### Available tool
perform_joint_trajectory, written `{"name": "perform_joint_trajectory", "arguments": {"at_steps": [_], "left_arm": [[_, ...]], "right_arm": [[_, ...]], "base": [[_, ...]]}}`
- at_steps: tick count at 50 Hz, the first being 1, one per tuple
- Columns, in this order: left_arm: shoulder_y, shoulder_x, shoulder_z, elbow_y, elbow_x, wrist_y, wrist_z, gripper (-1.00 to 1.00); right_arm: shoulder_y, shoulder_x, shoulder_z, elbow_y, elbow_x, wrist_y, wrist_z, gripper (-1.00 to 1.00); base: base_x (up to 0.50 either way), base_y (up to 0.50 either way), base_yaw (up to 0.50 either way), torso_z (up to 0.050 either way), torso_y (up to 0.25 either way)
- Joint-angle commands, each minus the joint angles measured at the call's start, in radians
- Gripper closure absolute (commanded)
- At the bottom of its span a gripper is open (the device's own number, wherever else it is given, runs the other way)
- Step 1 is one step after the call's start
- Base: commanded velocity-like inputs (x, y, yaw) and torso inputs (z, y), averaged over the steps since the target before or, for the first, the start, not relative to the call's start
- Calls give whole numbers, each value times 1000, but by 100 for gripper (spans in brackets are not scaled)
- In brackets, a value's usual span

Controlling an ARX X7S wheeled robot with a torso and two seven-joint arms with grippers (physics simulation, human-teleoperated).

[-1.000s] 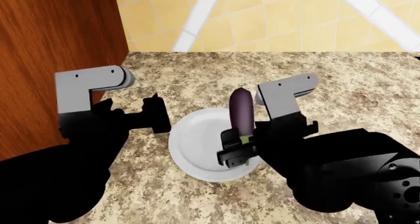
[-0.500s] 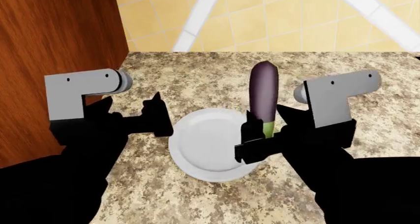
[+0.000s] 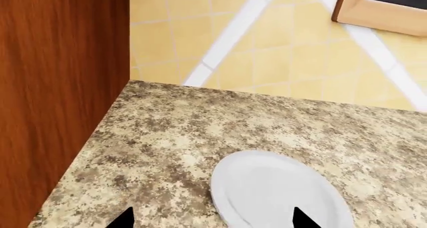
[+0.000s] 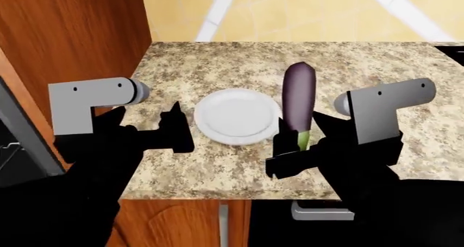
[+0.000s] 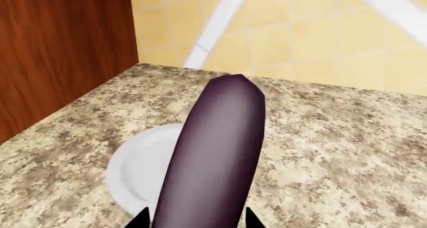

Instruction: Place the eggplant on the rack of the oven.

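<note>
Right gripper (image 4: 290,154) is up off the bench (image 4: 377,68), fingers clamped on the stem end of the eggplant (image 4: 298,97). Eggplant stands nearly upright out of the fingers, purple tip away from me, green cap just above the grip. Right wrist view agrees: eggplant (image 5: 217,158) runs straight out between the two fingertips.

Left gripper (image 4: 176,128) is level with the right one, holding nothing. Fingers look spread: left wrist view shows two black tips (image 3: 303,219) well apart.

The arm bodies are mostly black silhouettes, so joint detail is lost. I can't see the contact faces on the eggplant, and the lower arm links are cut off by the frame edge.

White plate (image 4: 238,116) sits bare on the bench between the two sets of fingers, just ahead of them. Wood cabinet side (image 4: 80,35) stands beyond the left fingers, yellow tiled wall (image 3: 280,52) behind the bench. Part of an open oven with a wire rack shows at the far left of the head view.
</note>
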Motion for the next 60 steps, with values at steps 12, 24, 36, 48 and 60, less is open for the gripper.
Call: {"name": "perform_joint_trajectory", "arguments": {"at_steps": [12, 24, 36, 48, 60], "left_arm": [[9, -4, 7, 1, 13, 12, 11, -100], [10, -7, 8, -9, 30, 21, 32, -100], [2, -10, 12, -15, 31, 25, 34, -100], [6, -16, 13, -13, 34, 30, 39, -100], [-1, -27, 12, -18, 68, 38, 64, -100]], "right_arm": [[8, 7, -4, -1, -31, 6, -15, 100], [24, 3, -20, 8, -27, 12, -8, 100], [23, 6, -25, 9, -46, 12, -31, 100], [39, 7, -30, 8, -45, 13, -32, 100], [46, 21, -13, -19, -50, -1, -34, 100]], "base": [[-468, 0, 0, 0, 0], [-473, 0, 0, 0, 0], [-474, 0, 0, 0, 0], [-473, 0, 0, 0, 0], [-195, 0, 0, 0, 0]]}}
